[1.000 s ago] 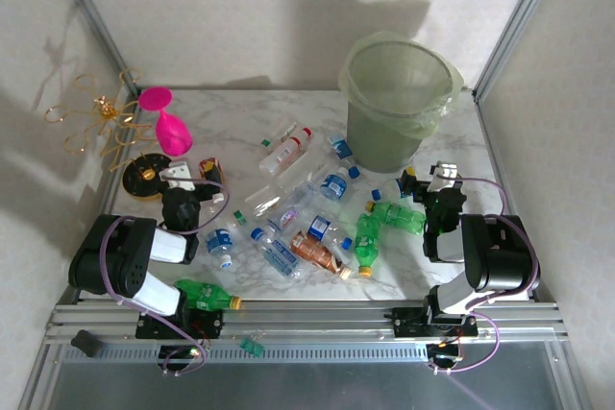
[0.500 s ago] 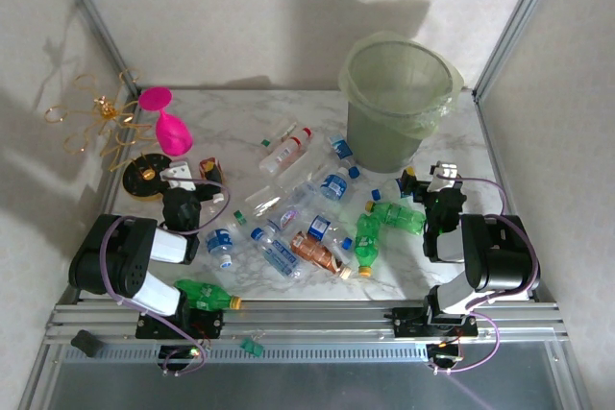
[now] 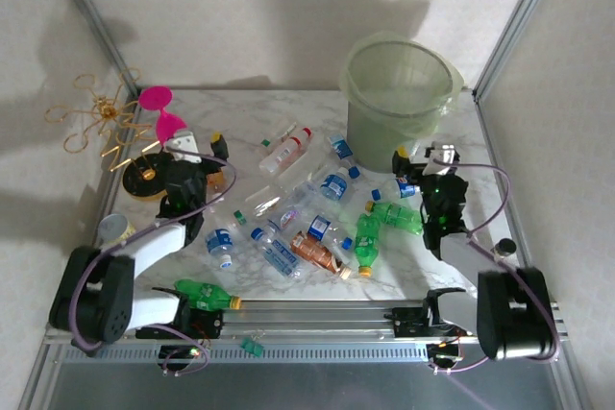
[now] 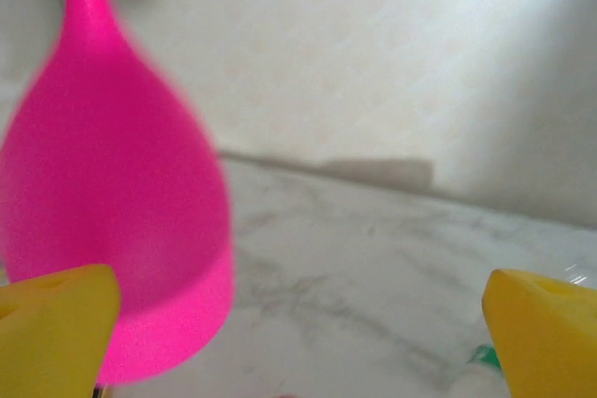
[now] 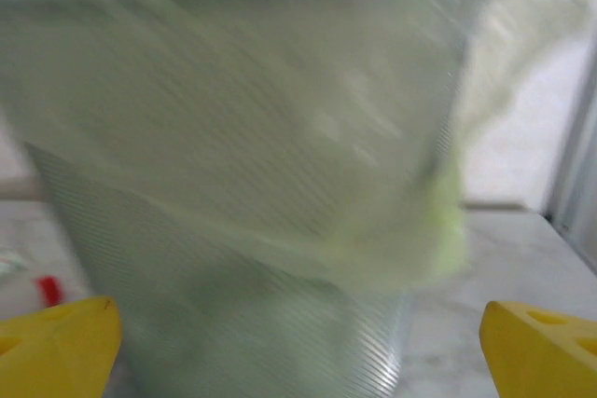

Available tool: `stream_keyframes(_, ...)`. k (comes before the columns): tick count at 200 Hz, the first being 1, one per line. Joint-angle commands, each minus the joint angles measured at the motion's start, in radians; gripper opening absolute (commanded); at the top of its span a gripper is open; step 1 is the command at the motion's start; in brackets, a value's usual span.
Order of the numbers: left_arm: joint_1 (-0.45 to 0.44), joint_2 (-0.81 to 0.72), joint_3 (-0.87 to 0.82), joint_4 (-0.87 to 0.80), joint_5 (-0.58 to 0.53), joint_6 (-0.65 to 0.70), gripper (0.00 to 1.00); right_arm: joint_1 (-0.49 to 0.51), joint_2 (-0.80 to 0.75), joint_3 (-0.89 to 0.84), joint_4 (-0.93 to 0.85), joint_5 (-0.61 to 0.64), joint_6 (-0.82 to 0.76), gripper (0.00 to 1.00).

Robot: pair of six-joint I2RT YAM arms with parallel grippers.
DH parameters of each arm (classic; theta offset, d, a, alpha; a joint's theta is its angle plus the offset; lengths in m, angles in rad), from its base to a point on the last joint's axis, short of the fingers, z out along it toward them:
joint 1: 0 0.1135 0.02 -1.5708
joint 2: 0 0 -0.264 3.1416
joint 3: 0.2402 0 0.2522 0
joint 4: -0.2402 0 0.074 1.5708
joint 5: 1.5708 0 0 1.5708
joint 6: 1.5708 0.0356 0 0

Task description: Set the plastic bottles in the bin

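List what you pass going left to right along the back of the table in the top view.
gold wire stand → pink goblet → clear bottle with a red cap → pale green bin

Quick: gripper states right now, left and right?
Left gripper: open, empty, pink goblet ahead.
Right gripper: open, empty, bin ahead.

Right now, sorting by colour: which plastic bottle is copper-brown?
The crumpled copper-brown plastic bottle lying just left of a green plastic bottle; all others look clear or green.
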Motion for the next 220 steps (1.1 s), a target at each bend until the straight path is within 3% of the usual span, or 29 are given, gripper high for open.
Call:
stream_keyframes(1,-0.076,-0.155,-0.042,-0.139,-0.076,0.011,0.99,0.127,-0.133,0.024,-0.185,0.070,-0.061,0.99)
stream_keyframes(30,-0.234,-0.378,-0.056,-0.243,-0.138,-0.034,0.99,0.306,-0.320,0.088,-0.363,0.017,-0.055,0.99)
stream_keyframes(44,-0.349,-0.461,0.003,-0.372,-0.229,-0.088,0.99,0.418,-0.368,0.165,-0.486,0.038,-0.023,0.99)
stream_keyframes(64,-0.448,-0.516,0.198,-0.755,-0.302,-0.272,0.99,0.569,-0.358,0.328,-0.707,0.244,0.078,0.99)
stream_keyframes(80,-0.447,-0.481,0.407,-1.153,-0.257,-0.446,0.99,0.562,-0.291,0.520,-1.039,0.361,0.397,0.99)
stream_keyframes(92,-0.447,-0.450,0.514,-1.359,-0.278,-0.519,0.99,0.527,-0.237,0.629,-1.219,0.262,0.443,0.99)
stream_keyframes(106,-0.438,-0.448,0.552,-1.573,-0.400,-0.801,0.99,0.525,-0.214,0.654,-1.278,0.163,0.450,0.99)
stream_keyframes(121,-0.413,-0.479,0.548,-1.645,-0.316,-0.879,0.99,0.523,-0.228,0.643,-1.291,0.115,0.495,0.99)
stream_keyframes(144,-0.408,-0.513,0.525,-1.811,-0.254,-1.148,0.99,0.523,-0.249,0.629,-1.338,0.047,0.523,0.98)
stream_keyframes(171,-0.406,-0.485,0.491,-1.963,-0.161,-1.434,0.99,0.529,-0.189,0.650,-1.468,0.089,0.617,0.96)
stream_keyframes(199,-0.406,-0.383,0.456,-2.000,-0.051,-1.525,0.99,0.533,-0.219,0.592,-1.461,0.052,0.658,0.95)
stream_keyframes(220,-0.415,-0.320,0.400,-1.958,0.052,-1.539,0.93,0.538,-0.206,0.564,-1.442,0.012,0.658,0.95)
